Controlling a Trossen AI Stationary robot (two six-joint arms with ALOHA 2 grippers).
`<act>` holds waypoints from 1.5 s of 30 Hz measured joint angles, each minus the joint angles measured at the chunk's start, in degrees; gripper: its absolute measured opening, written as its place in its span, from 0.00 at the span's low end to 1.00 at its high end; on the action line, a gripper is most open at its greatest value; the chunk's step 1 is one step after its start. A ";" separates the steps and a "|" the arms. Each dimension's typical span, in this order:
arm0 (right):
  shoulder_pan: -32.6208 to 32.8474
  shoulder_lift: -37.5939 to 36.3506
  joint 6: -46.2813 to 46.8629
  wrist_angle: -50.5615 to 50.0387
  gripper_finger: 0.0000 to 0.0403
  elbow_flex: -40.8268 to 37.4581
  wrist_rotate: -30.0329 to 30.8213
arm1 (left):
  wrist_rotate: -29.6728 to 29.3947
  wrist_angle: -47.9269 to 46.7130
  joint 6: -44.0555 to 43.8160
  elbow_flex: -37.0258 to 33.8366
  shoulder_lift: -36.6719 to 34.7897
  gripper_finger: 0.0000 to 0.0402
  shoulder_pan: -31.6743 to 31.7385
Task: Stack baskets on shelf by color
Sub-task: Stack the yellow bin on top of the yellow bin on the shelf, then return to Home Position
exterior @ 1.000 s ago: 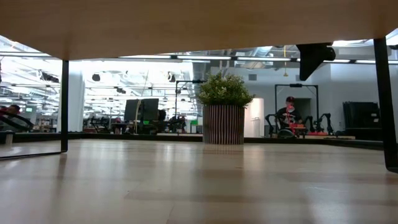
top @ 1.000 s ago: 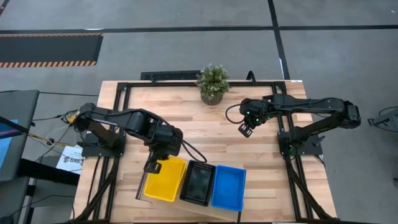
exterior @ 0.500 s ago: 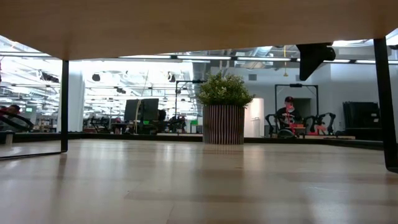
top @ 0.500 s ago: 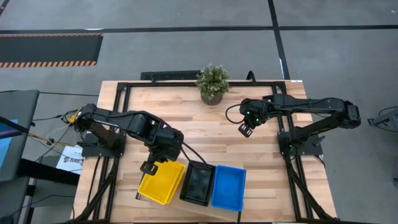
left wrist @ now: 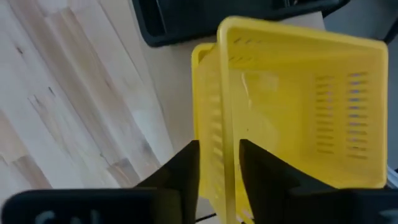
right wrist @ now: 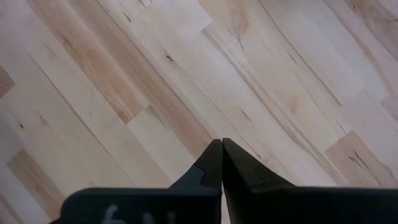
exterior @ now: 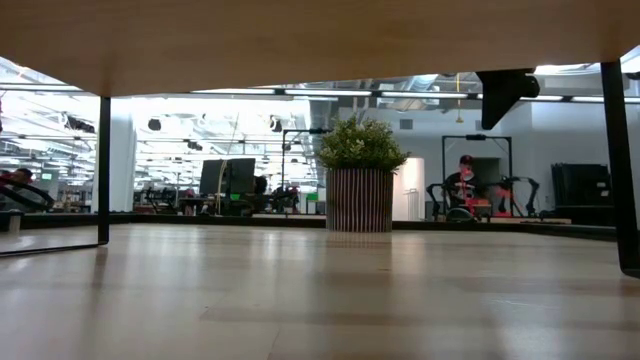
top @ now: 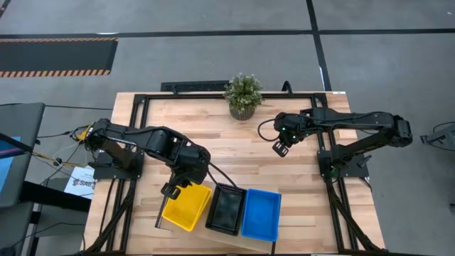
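The yellow basket (top: 185,208) sits at the shelf's (top: 213,231) left end beside the black basket (top: 226,209) and blue basket (top: 260,215), its rim between the left pincer's open fingers. It seems tilted; next comes seating it flat. The right pincer (top: 280,148) hangs together over the desk (top: 227,142).

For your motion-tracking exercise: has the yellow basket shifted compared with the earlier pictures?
Yes. The yellow basket has swung, its near end moving away from the black basket.

Potted plant (top: 243,95) at table's (top: 234,142) far edge; distant, perhaps seated person (exterior: 463,182).
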 joint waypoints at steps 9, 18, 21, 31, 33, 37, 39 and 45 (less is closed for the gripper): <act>0.00 0.00 -0.02 -0.03 0.06 0.00 -0.01 | -1.44 1.46 -3.90 4.09 -0.02 0.33 0.65; 0.02 0.01 -0.07 -0.03 0.06 0.00 -0.02 | -1.56 0.92 -3.34 8.04 -0.20 0.11 0.61; 0.00 0.02 -0.09 -0.05 0.06 0.00 -0.04 | -1.36 1.48 -3.32 5.13 -0.15 0.02 0.66; 0.02 0.02 -0.42 -0.08 0.06 0.00 -0.07 | -0.90 2.64 -2.62 -2.86 -0.07 0.00 0.61; 0.02 0.02 -0.63 -0.10 0.06 0.00 -0.07 | -2.96 2.55 -3.28 -2.69 -0.07 0.00 0.98; 0.05 0.02 -0.66 -0.16 0.06 0.60 -0.09 | -6.41 2.16 -7.24 1.64 -0.63 0.00 2.44; 0.11 -0.21 -1.53 0.14 0.06 1.91 -0.11 | -9.25 2.53 -8.62 4.61 -2.16 0.00 3.22; -0.41 -4.04 -7.42 1.79 0.06 7.96 -0.05 | -19.84 8.76 -10.28 10.75 -8.67 0.00 5.38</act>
